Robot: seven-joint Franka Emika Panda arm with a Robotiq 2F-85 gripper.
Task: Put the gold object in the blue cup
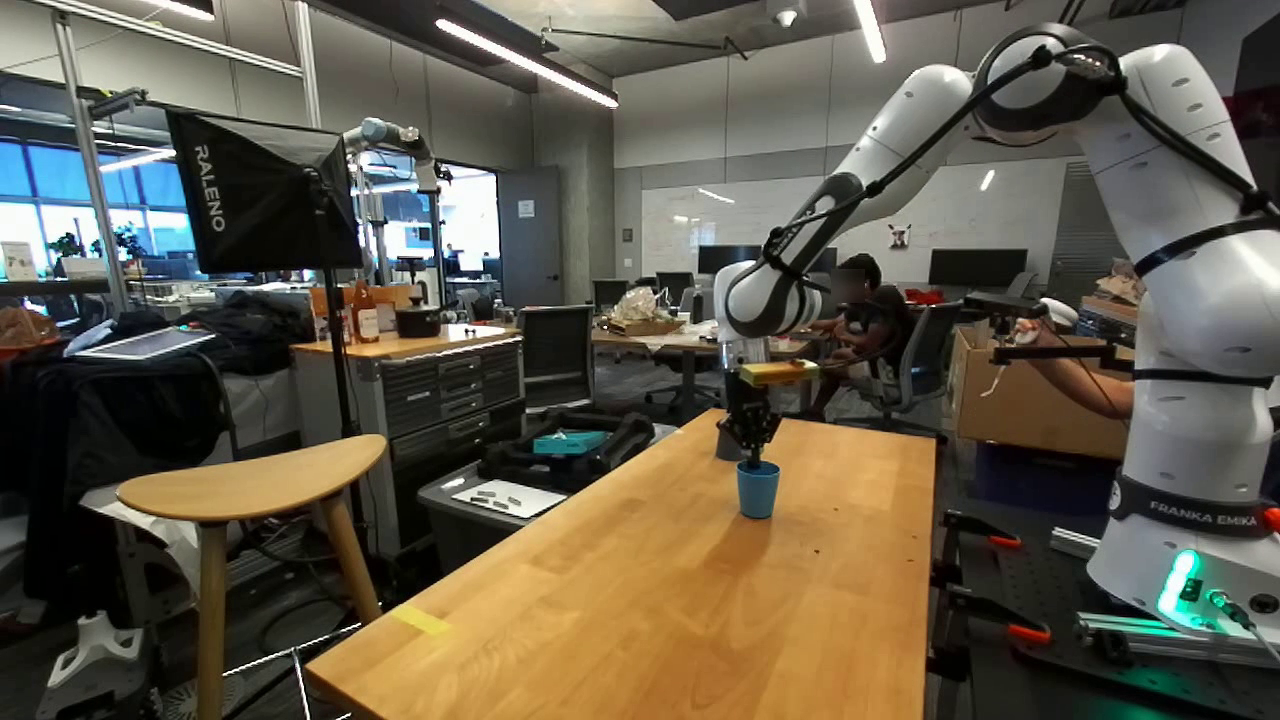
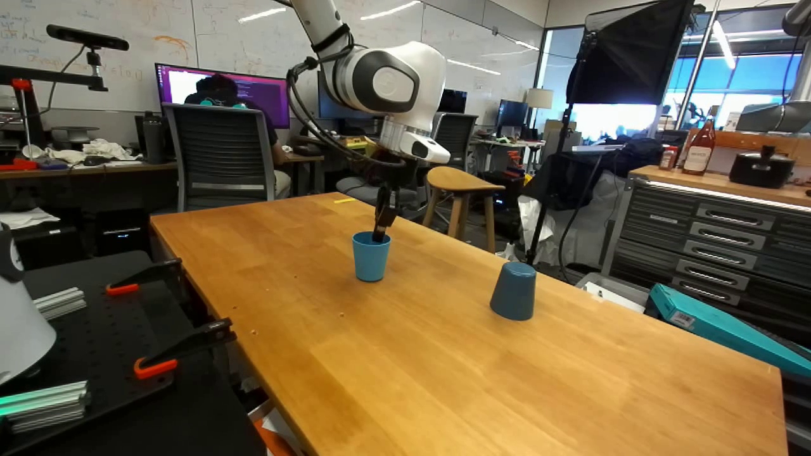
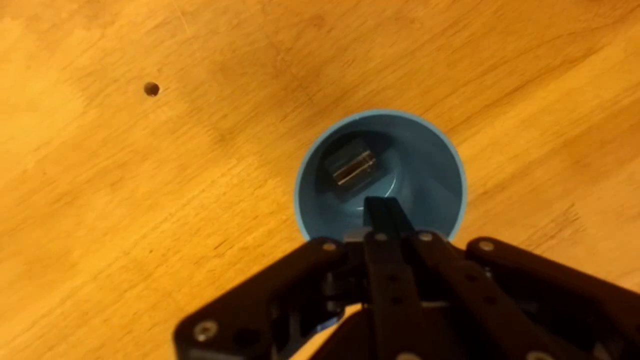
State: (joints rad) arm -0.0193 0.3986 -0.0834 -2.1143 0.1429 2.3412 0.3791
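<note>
Blue cup [image 2: 370,261], smooth, tapered, upright on wood-grained counter [image 2: 443,380]; small shiny object [image 3: 353,167] inside. Black pincer [image 3: 383,201], jaws together, at cup's mouth.

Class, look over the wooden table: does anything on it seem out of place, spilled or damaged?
In an exterior view, the darker blue cup stands upside down, closed base uppermost, while the lighter blue cup stands upright. The wrist view shows a small dark mark, apparently a hole, in the wooden table. No spill shows.
</note>
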